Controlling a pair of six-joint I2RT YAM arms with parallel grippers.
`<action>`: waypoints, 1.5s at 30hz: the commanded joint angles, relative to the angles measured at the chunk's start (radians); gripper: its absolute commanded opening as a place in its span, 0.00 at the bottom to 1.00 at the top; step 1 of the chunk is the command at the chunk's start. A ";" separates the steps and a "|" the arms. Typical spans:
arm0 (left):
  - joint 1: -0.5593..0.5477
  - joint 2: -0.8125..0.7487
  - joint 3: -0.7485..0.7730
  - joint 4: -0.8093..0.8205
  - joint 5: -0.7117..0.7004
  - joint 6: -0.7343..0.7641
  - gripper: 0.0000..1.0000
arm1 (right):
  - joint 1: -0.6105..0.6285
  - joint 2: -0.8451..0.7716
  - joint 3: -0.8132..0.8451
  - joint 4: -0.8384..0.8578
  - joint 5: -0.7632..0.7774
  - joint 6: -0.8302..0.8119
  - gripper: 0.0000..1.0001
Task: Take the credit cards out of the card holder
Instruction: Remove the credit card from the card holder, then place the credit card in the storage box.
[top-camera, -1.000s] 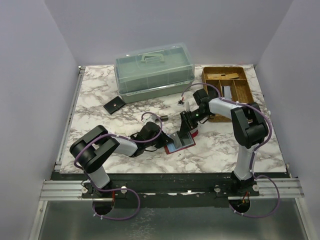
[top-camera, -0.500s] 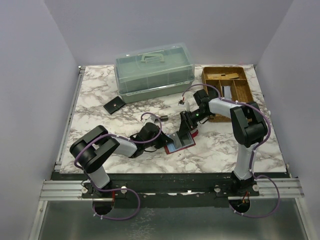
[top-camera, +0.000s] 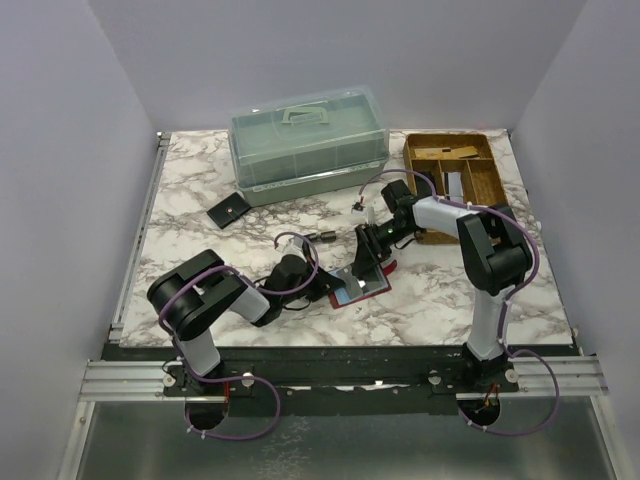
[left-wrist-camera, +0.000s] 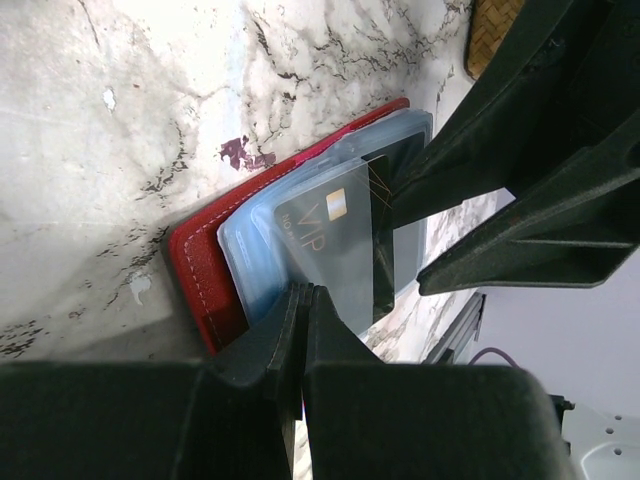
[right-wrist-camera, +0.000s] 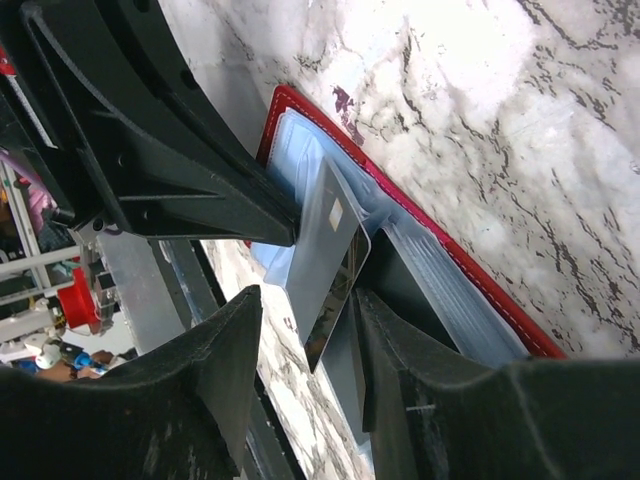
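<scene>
The red card holder (top-camera: 374, 288) lies open on the marble table, its pale blue plastic sleeves (left-wrist-camera: 262, 245) fanned upward. One credit card (left-wrist-camera: 335, 240), dark and glossy with a gold chip, sticks partway out of a sleeve. It looks silvery in the right wrist view (right-wrist-camera: 335, 262). My left gripper (left-wrist-camera: 303, 290) is shut on the edge of the card holder's sleeves (top-camera: 322, 287). My right gripper (right-wrist-camera: 310, 300) stands open around the card's free end (top-camera: 358, 268), with a gap on the left side and the right finger (right-wrist-camera: 420, 360) close beside the card.
A clear green lidded box (top-camera: 308, 145) stands at the back, with a wicker tray (top-camera: 457, 180) of small items at the back right. A black wallet (top-camera: 229, 211) lies to the left. My wrist camera and its cable sit behind the right gripper.
The right gripper's jaws have spread apart around the card and it has shifted slightly left. The left forearm has swung a little, and its grip has stayed shut.
</scene>
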 joint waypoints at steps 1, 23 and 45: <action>-0.005 0.059 -0.050 -0.114 -0.039 0.030 0.00 | 0.013 0.064 -0.013 0.006 0.149 -0.008 0.45; 0.005 0.013 -0.124 -0.082 -0.061 0.022 0.00 | -0.101 0.007 0.001 -0.015 0.005 -0.035 0.00; 0.011 -0.546 -0.056 -0.534 -0.210 0.276 0.52 | -0.449 -0.283 0.098 -0.051 -0.066 -0.172 0.00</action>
